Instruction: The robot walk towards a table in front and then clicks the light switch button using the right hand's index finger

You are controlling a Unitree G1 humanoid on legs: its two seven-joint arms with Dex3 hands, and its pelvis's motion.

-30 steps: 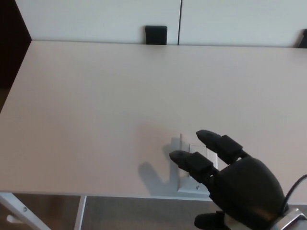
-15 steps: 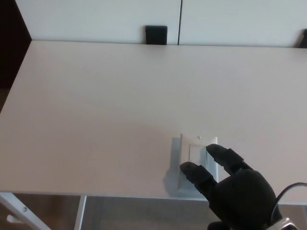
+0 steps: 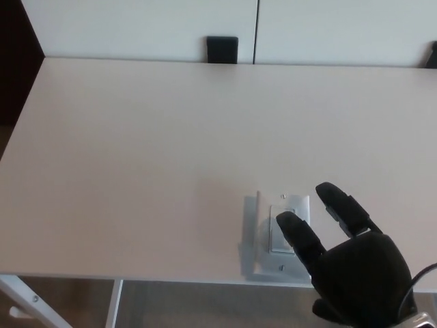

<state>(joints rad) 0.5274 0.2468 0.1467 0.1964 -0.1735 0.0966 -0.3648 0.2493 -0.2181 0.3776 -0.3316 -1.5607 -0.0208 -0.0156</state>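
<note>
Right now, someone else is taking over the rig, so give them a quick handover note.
Right hand: open, fingers spread, one fingertip over the switch rocker. Left hand: not in view.
Switch plate lies flat near the table front edge, just ahead of the robot.
Done: robot is at the table, hand on target.
Left: can't tell whether the click has happened; confirm the press, then pull the hand back.

Office or lab setting, plain pale table, white wall panels behind, black bracket at the edge
</note>
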